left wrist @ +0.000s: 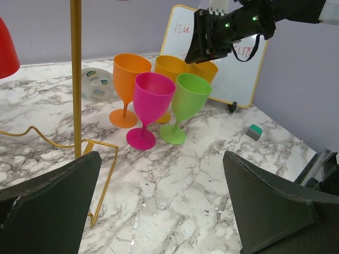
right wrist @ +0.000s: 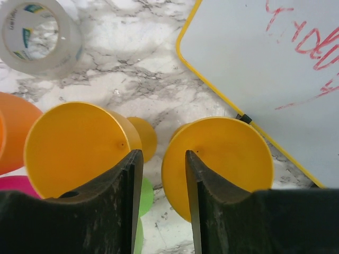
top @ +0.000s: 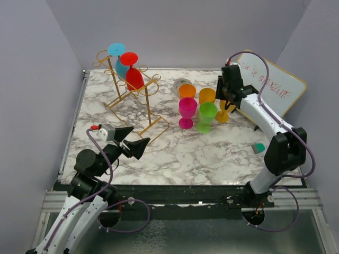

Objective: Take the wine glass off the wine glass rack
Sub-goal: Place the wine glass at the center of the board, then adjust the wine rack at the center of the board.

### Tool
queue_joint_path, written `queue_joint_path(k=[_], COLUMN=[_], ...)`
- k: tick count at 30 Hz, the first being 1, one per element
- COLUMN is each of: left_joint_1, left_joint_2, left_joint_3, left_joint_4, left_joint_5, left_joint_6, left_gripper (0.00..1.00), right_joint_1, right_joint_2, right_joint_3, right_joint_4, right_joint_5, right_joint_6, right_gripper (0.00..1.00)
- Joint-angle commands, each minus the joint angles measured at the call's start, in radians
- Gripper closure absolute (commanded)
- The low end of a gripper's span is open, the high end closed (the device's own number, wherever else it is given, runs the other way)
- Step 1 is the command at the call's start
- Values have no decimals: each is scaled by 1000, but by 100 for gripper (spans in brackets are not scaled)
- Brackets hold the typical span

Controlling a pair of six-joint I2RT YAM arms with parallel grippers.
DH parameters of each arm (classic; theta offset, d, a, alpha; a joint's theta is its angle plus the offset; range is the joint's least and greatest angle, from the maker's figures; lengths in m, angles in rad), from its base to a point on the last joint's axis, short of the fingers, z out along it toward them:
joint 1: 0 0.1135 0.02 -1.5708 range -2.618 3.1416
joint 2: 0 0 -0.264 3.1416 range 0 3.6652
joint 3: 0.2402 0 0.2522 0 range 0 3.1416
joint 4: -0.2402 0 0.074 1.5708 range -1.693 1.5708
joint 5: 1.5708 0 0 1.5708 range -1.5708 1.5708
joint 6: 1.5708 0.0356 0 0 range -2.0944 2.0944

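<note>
Stage of the removal task, viewed from above and from both wrists. The wine glass rack (top: 147,108) was set at the far left of the marble surface (top: 212,159). Two glasses were hung on it upside down by their feet, a red wine glass (top: 134,78) and, just behind it, a blue wine glass (top: 121,67). Five further glasses were grouped to the right of the rack, well apart from it: orange (left wrist: 130,71), magenta (left wrist: 153,92), green (left wrist: 190,95) and two yellow (right wrist: 74,148) (right wrist: 228,159). The left hand (top: 140,135) was held high, near the rack, with its fingers spread wide and nothing between them. The right hand (right wrist: 162,156) was poised over the two yellow glasses beside the whiteboard (right wrist: 265,63). Its fingers were parted by a narrow gap, through which only the surface and parts of the green glass and a yellow glass could be seen. No glass was gripped by either hand. The task was therefore judged unfinished: the red and blue glasses were yet to be lifted off. The left hand was judged the better placed for that approach.
</note>
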Motion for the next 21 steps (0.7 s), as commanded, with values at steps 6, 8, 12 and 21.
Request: queue_joint_path(k=[6, 8, 12, 21], left_joint_1=[1, 1, 1, 1], left_joint_2=[15, 20, 28, 54], left_joint_3=[3, 8, 23, 41], left_joint_4=[1, -4, -24, -70], left_joint_5=[-46, -61, -97, -182], left_joint_6=[-30, -35, -47, -91], left_gripper=[1, 1, 1, 1], right_joint_1=[0, 0, 0, 87], right_joint_2=[-79, -91, -101, 63], right_joint_3=[134, 155, 216, 458], right_joint_4=[-85, -95, -118, -124], right_joint_5=[-55, -79, -179, -512], right_joint_6=[-18, -24, -20, 35], right_gripper=[53, 51, 49, 49])
